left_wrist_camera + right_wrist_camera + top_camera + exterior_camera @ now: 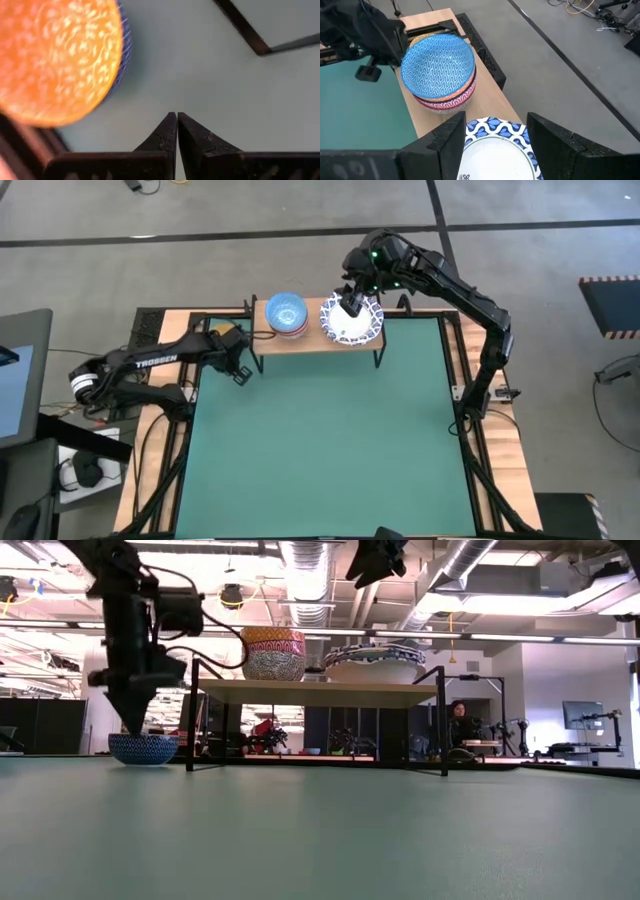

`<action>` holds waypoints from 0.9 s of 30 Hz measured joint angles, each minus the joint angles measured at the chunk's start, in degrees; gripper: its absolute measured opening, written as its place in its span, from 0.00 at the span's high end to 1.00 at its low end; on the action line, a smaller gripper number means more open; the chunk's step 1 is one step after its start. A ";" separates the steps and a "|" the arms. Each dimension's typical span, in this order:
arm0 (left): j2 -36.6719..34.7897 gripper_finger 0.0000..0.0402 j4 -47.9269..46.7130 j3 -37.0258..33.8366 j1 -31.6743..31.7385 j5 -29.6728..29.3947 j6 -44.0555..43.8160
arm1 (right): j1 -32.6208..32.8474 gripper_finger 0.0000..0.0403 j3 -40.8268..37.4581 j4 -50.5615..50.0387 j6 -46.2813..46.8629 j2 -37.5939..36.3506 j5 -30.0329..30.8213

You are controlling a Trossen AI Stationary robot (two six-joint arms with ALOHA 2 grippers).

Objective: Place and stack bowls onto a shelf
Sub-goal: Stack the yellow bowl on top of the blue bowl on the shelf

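Clearly the work is splitting between two spots at the top of the high view. The right hand (352, 302) is hovering over the white stack (352, 319) on the right part of the shelf (312, 340), its fingers standing wide apart with nothing between them — the right wrist view is showing the blue-latticed rim (492, 127) just below the gap. Beside that stack, toward the frame's left, the small stack (286, 315) is sitting with the light blue bowl (437, 62) on top and orange and red-patterned rims (451, 102) peeking out under it.

The left hand (240, 370) is hanging at the shelf's left end, its fingers (192, 137) pressed together and gripping nothing. One bowl (142, 748) is waiting on the desk (330, 440) beside the shelf leg; the low view is showing a blue-patterned outside, and the left wrist view an orange inside (57, 57) at the upper left of that frame.

That bowl is looking like glazed ceramic — stiff, slick, likely to chip if dropped. Pinching the rim, one finger inside and one outside, is probably the surest hold; the curved wall is offering little else. It should be light enough for one hand, yet it may swing from a rim grip, so a slow lift onto the small stack is seeming wise.
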 joint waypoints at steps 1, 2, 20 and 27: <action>0.00 1.00 -2.42 1.37 -0.37 -0.15 -1.37 | 0.00 0.42 0.00 -0.21 0.00 0.00 0.00; 0.00 1.00 -4.20 2.64 -0.75 -0.53 -2.29 | 0.00 0.42 0.00 -0.41 0.00 0.00 0.00; 0.13 0.64 -1.36 3.59 11.02 -0.79 8.80 | 0.00 0.42 0.00 -0.30 -0.02 0.02 -0.90; 1.74 0.54 5.12 2.02 13.51 3.12 13.30 | -0.02 0.42 0.00 -0.21 -0.04 0.02 -0.90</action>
